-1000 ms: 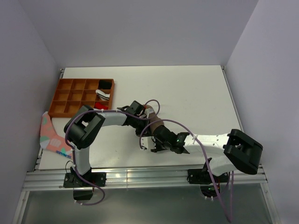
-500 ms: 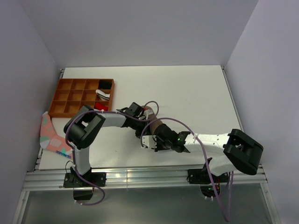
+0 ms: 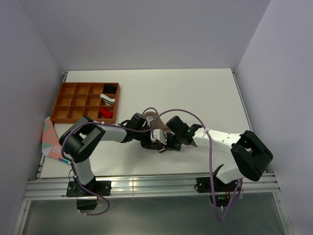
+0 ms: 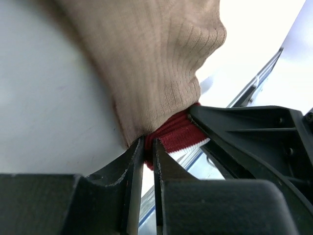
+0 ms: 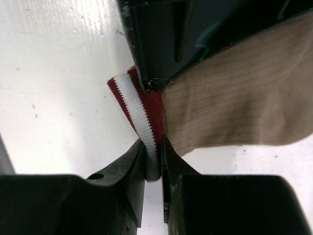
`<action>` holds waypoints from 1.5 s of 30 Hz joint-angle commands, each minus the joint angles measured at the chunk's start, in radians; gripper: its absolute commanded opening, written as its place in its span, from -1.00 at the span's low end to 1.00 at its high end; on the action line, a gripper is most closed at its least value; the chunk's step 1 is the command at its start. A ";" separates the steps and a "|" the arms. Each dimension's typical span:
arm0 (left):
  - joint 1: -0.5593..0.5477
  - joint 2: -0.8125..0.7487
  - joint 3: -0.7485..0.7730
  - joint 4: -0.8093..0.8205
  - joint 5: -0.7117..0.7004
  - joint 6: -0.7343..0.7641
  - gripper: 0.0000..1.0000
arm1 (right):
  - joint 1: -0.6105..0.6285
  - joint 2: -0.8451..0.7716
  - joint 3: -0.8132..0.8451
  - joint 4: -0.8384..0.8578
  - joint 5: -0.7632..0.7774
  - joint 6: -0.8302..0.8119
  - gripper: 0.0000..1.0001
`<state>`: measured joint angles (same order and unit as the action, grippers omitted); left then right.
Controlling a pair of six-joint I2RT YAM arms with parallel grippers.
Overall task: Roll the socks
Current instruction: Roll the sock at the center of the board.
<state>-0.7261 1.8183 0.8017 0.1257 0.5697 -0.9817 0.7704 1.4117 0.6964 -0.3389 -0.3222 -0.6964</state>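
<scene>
The tan-brown fabric sock (image 4: 161,63) lies on the white surface (image 3: 195,93), its maroon-and-white striped cuff (image 5: 142,105) at the near end and its long body running away from both arms. The left tool (image 4: 145,147) and right tool (image 5: 153,159) are each clamped on that cuff from opposite sides, equally near. One sock is held; one red bundle (image 3: 104,113), perhaps its partner, sits well apart in the orange tray (image 3: 73,103).
</scene>
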 commanded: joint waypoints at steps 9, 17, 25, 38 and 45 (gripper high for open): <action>-0.025 -0.134 -0.120 0.092 -0.298 -0.106 -0.59 | -0.114 0.159 0.176 -0.238 -0.179 -0.026 -0.66; -0.061 -0.215 -0.205 0.166 -0.402 -0.120 -0.57 | -0.186 0.299 0.307 -0.391 -0.265 -0.044 -0.67; -0.139 -0.344 -0.265 0.213 -0.565 0.011 -0.49 | -0.249 0.473 0.509 -0.594 -0.367 -0.077 -0.67; -0.233 -0.361 -0.341 0.491 -0.650 0.255 -0.40 | -0.261 0.678 0.710 -0.799 -0.370 -0.077 -0.66; -0.236 -0.332 -0.316 0.552 -0.607 0.365 -0.30 | -0.261 0.699 0.755 -0.839 -0.365 -0.066 -0.65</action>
<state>-0.9577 1.4719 0.4603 0.5953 -0.0498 -0.7120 0.5125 2.0888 1.4040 -1.1217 -0.6926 -0.7570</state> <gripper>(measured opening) 0.345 0.207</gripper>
